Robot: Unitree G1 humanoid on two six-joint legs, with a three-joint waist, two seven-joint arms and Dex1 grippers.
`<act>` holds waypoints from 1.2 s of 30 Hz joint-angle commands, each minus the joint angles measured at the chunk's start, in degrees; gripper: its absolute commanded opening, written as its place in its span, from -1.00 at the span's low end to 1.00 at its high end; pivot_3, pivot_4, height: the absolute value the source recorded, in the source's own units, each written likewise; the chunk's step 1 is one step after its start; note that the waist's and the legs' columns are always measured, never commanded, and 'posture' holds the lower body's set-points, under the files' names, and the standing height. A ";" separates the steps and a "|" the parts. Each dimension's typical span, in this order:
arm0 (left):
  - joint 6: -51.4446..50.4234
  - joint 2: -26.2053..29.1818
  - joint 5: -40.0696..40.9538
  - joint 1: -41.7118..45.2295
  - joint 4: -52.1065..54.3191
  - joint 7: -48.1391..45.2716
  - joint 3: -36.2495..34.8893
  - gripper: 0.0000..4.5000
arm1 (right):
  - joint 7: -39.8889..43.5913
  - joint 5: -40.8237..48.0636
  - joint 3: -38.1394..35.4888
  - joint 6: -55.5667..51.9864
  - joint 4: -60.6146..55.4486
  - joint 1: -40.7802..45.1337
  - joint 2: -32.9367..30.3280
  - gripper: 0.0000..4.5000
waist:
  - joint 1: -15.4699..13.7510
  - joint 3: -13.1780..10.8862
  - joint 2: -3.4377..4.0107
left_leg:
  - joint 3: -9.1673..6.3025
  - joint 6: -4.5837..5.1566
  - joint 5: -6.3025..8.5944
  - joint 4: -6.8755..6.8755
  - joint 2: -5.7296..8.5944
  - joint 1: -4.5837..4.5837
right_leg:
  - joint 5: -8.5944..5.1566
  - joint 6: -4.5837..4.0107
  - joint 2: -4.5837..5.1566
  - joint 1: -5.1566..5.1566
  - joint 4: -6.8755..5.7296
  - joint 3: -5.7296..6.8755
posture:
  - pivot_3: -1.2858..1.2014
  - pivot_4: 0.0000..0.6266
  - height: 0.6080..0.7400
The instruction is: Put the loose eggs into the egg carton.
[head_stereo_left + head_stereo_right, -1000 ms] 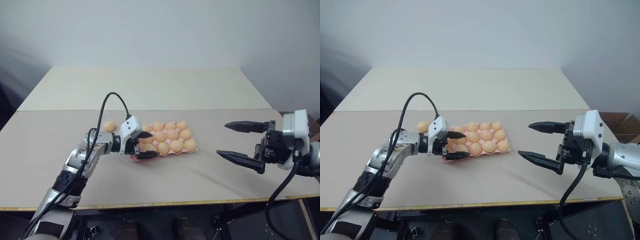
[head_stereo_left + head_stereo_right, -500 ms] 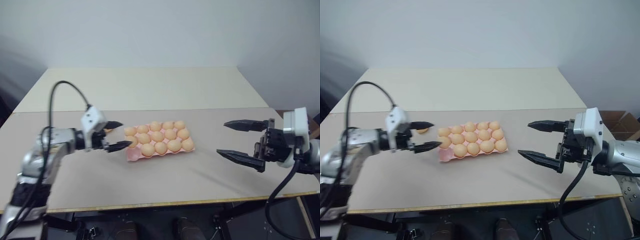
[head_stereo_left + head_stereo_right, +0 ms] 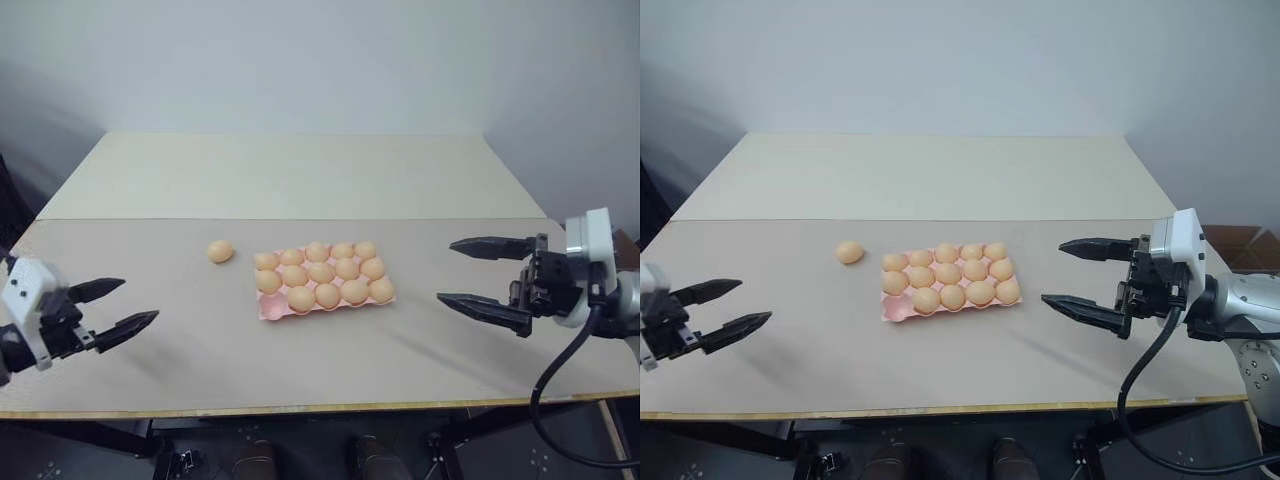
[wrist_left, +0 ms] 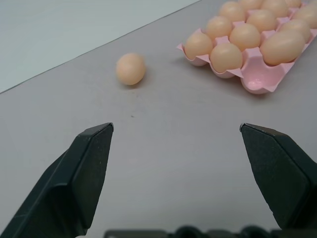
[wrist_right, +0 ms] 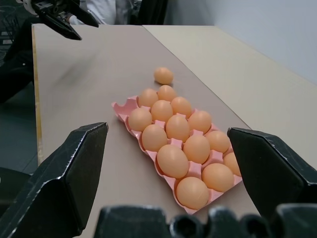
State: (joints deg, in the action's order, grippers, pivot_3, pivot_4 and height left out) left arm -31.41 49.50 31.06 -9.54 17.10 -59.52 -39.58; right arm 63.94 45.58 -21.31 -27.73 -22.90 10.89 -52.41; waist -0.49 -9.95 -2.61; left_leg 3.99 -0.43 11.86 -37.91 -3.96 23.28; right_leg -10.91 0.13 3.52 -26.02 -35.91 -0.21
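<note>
The pink egg carton (image 3: 270, 312) lies mid-table with eggs (image 3: 320, 271) in nearly all its cups; the near-left corner cup (image 4: 257, 82) is empty. One loose egg (image 3: 220, 251) rests on the table to the left of the carton and a little behind it, apart from it. My left gripper (image 3: 140, 300) hovers open and empty near the table's front-left edge, well left of both egg and carton, pointing toward them. On the right of the carton my right gripper (image 3: 446, 270) hangs open and empty, its fingers aimed at it.
The table (image 3: 300, 180) has a lighter rear panel and a greyer front panel joined by a seam. Its front edge (image 3: 320, 408) runs just below both grippers. A plain wall stands behind. A cardboard box (image 3: 1240, 243) sits beyond the right edge.
My left gripper has drawn away from the carton's near-left corner, far to the left and toward the front edge, staying open. The right gripper has held still.
</note>
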 commanded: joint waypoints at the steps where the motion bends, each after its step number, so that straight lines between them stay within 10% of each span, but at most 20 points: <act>1: -0.39 -0.10 1.77 0.06 2.86 1.82 -1.33 0.98 | 0.80 0.12 -1.44 1.19 -0.11 1.14 -1.00 1.00 | -0.10 0.00 0.00 | 0.00 0.00 0.00 0.00 0.00 0.00 | 0.00 0.00 -0.01 -0.01 0.00 0.00 | 0.03 -0.52 1.00; 15: 2.64 -1.72 -5.04 20.40 -10.49 10.49 16.85 0.98 | 0.77 -0.15 -0.89 1.27 -0.53 1.92 -0.84 1.00 | -0.51 0.01 -0.01 | 0.08 0.01 -0.01 0.01 0.03 -0.03 | 0.01 0.01 -0.04 0.03 -0.05 -0.05 | 0.03 -0.52 1.00; 30: 18.52 -14.13 -23.81 55.48 -61.64 15.69 36.85 0.98 | -1.20 0.95 -3.63 0.41 -4.11 -0.11 -0.85 1.00 | 0.03 0.02 -0.09 | 0.07 0.02 -0.01 0.00 0.07 0.09 | 0.27 0.39 -0.10 0.03 -0.01 -0.09 | 0.03 -0.52 1.00; 36: 21.56 -16.00 -26.06 60.22 -71.52 16.22 37.70 0.31 | -2.62 1.58 -4.49 -0.07 -5.39 -0.97 -0.88 1.00 | -0.05 0.00 -0.11 | 0.06 0.02 -0.01 0.00 0.08 0.11 | 0.28 0.40 -0.09 0.02 -0.02 -0.08 | 0.03 -0.52 1.00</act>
State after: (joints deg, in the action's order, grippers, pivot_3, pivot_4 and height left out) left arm -11.76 33.19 5.63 48.82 -53.72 -43.50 -1.42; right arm 61.88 46.11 -23.39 -27.87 -26.79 9.81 -52.76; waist -0.54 -9.95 -2.73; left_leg 4.04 -0.41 11.85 -37.91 -3.89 23.39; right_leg -10.63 0.54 3.43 -26.00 -35.94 -0.29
